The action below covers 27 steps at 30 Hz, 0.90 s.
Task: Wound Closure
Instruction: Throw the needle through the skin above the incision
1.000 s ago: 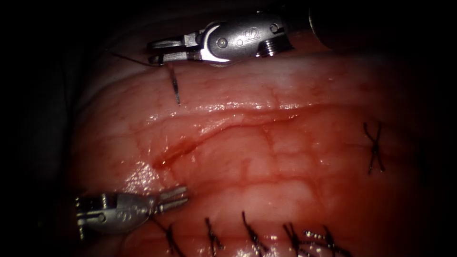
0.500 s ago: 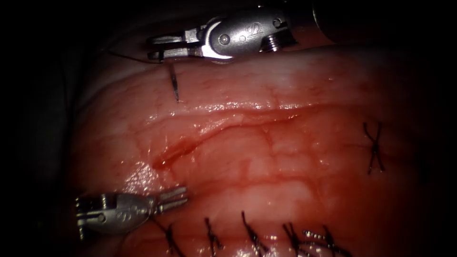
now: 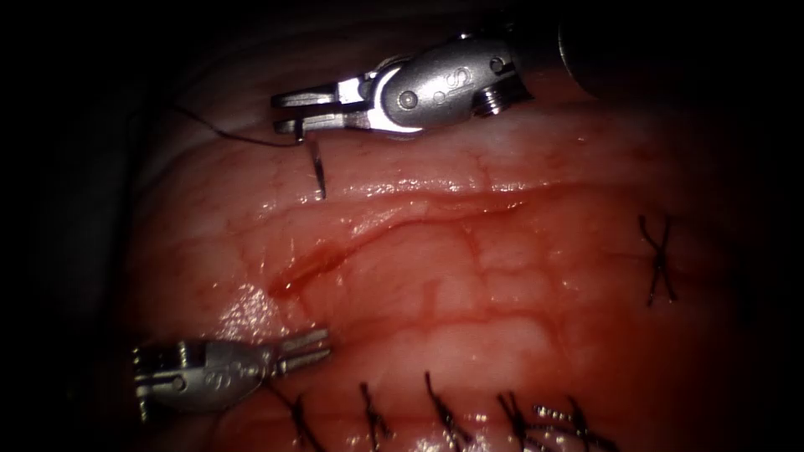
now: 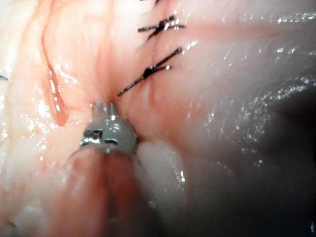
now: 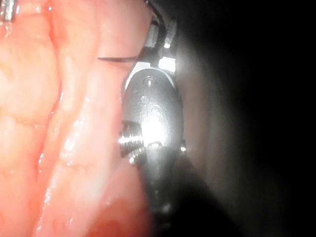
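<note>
My right tool (image 3: 285,113) reaches in over the far edge of the tissue (image 3: 469,285), its jaws shut on the curved needle (image 3: 318,172) near the tail end. The needle hangs down from the jaws, its tip at the tissue surface just beyond the left end of the cut (image 3: 377,238); I cannot tell whether it has entered. Dark thread (image 3: 226,134) trails left from the jaws. The right wrist view has the needle (image 5: 116,59) sticking out sideways from the right tool (image 5: 160,22). My left tool (image 3: 322,343) rests low on the near left side of the cut, jaws slightly open and holding nothing, as in its wrist view (image 4: 104,105).
A row of dark finished stitches (image 3: 444,414) runs along the near edge of the tissue, close to the left tool, two of them (image 4: 148,73) in the left wrist view. One crossed stitch (image 3: 659,259) sits at the right. Red fluid (image 3: 289,280) pools at the cut's left end.
The right tool has shifted right and a little down with the needle, bringing the tip closer to the tissue beyond the cut. The left tool has stayed still.
</note>
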Available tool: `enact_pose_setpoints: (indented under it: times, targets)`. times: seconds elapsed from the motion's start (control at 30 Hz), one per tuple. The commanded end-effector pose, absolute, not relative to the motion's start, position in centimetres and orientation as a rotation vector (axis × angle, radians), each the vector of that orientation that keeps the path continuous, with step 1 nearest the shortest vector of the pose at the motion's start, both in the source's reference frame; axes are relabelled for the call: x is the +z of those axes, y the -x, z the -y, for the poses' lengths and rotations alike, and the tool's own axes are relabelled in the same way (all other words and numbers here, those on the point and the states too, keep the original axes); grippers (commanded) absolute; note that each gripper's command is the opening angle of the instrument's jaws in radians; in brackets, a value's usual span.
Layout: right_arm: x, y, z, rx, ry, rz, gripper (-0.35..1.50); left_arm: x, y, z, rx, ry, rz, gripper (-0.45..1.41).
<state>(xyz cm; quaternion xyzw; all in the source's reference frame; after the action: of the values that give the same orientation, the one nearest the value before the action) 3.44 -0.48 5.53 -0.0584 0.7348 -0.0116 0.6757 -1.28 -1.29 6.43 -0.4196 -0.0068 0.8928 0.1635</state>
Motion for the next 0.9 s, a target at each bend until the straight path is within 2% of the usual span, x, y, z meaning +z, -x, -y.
enact_pose_setpoints:
  times: [0.03,0.9]
  targets:
    - [5.61,-3.51,0.46,-0.03,0.134,-1.653,-0.35,6.48,1.34,1.31,2.546,1.196,0.02,-0.08]
    - [5.7,-3.55,0.66,-0.237,0.278,-1.662,-0.35,6.37,1.39,1.16,2.505,1.212,0.024,-0.08]
